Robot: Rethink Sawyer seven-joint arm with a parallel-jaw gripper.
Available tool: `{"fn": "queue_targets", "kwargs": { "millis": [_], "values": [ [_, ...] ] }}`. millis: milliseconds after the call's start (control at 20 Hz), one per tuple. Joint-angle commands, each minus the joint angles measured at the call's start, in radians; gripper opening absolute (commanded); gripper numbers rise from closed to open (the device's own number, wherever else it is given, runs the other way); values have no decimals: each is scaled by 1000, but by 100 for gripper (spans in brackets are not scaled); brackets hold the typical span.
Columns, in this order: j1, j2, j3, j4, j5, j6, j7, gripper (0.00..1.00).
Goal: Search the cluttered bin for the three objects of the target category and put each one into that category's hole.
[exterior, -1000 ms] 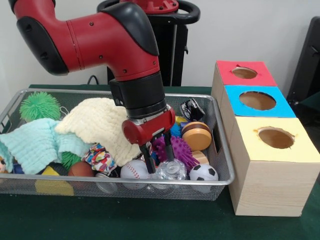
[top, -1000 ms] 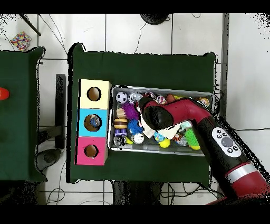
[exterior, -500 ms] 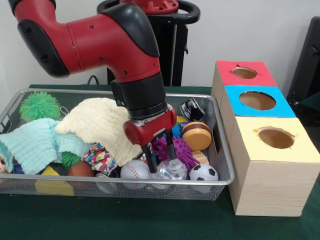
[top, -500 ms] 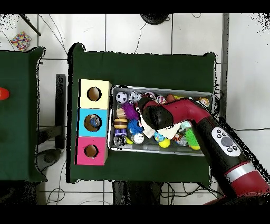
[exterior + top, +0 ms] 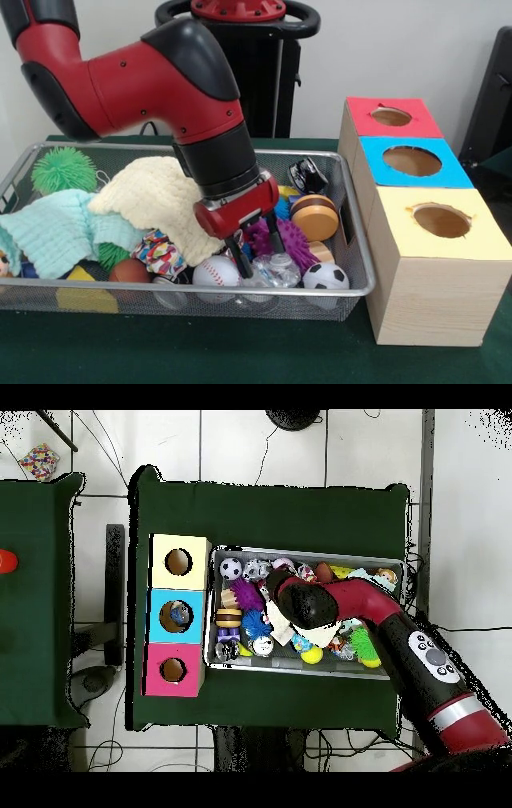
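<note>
Bin (image 5: 356, 276): claw (image 5: 256, 250) prongs apart above clear ball (image 5: 276, 270); overhead, arm (image 5: 340, 599) hides claw

The arm (image 5: 152, 80) consists of glossy red cylindrical link shells joined by rounded black joint covers. A black cylindrical wrist section leads to a red end cap with small dark fastener holes. The gripper (image 5: 254, 240) carries two thin black fingers (image 5: 234, 242) projecting from the red cap. In the overhead view, a grey oval control panel (image 5: 431, 658) with dark buttons sits on a black link, followed by a light grey band (image 5: 455, 707).
</note>
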Motion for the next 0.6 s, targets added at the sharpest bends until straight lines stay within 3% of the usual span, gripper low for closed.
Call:
{"fn": "queue_targets", "kwargs": {
  "millis": [50, 600],
  "values": [
    [-1, 89, 7, -92, -1, 120, -221, 100],
    [-9, 102, 31, -108, 8, 120, -240, 100]
  ]
}}
